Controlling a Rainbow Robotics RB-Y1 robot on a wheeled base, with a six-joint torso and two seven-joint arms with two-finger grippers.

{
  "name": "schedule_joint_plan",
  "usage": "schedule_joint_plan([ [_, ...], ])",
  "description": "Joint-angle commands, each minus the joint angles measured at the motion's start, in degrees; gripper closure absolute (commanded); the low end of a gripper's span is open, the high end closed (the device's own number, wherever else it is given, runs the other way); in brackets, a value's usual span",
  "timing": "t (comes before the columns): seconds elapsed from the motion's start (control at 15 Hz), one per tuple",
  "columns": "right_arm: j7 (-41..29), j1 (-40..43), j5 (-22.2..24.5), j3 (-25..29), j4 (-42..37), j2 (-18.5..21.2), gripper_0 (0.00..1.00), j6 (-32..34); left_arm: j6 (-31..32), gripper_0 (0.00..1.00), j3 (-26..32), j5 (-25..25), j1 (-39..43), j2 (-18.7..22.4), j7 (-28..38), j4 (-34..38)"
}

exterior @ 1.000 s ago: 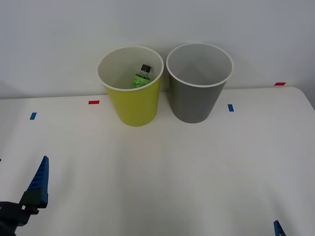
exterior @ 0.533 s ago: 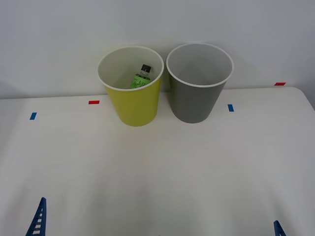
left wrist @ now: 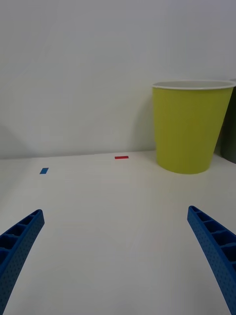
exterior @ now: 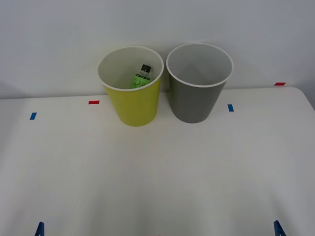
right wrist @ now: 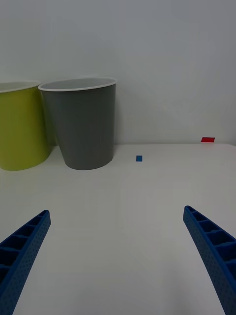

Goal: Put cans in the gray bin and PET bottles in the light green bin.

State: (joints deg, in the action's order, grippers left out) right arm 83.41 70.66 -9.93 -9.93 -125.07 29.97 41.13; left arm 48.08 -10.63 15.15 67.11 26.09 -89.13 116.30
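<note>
Green-labelled PET bottle (exterior: 141,78) apparently leaning inside light green bin (exterior: 133,105), gray bin (exterior: 197,101) beside, both grippers (left wrist: 118,261) (right wrist: 118,261) spread wide.

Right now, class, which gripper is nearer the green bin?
Left. The left gripper sits nearer the green bin; the right gripper is farther across.

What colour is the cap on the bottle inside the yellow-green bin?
Black, on the small clear plastic bottle with a green and white label; the front view shows it best.
</note>
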Motion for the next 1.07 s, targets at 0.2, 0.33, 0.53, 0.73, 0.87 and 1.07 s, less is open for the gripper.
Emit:
schedule_joint_plan([
  [0.2,0.0,0.0,0.0,0.0,0.0,0.0,0.06,0.0,0.7,0.0,0.0,-0.7,1.2,-0.7,0.0,0.1],
  [0.33,0.0,0.0,0.0,0.0,0.0,0.0,0.06,0.0,0.7,0.0,0.0,-0.7,1.2,-0.7,0.0,0.1],
  [0.53,0.0,0.0,0.0,0.0,0.0,0.0,0.06,0.0,0.7,0.0,0.0,-0.7,1.2,-0.7,0.0,0.1],
  [0.73,0.0,0.0,0.0,0.0,0.0,0.0,0.06,0.0,0.7,0.0,0.0,-0.7,1.2,-0.7,0.0,0.1],
  [0.87,0.0,0.0,0.0,0.0,0.0,0.0,0.06,0.0,0.7,0.0,0.0,-0.7,1.2,-0.7,0.0,0.1],
  [1.07,0.0,0.0,0.0,0.0,0.0,0.0,0.06,0.0,0.7,0.0,0.0,-0.7,1.2,-0.7,0.0,0.1],
])
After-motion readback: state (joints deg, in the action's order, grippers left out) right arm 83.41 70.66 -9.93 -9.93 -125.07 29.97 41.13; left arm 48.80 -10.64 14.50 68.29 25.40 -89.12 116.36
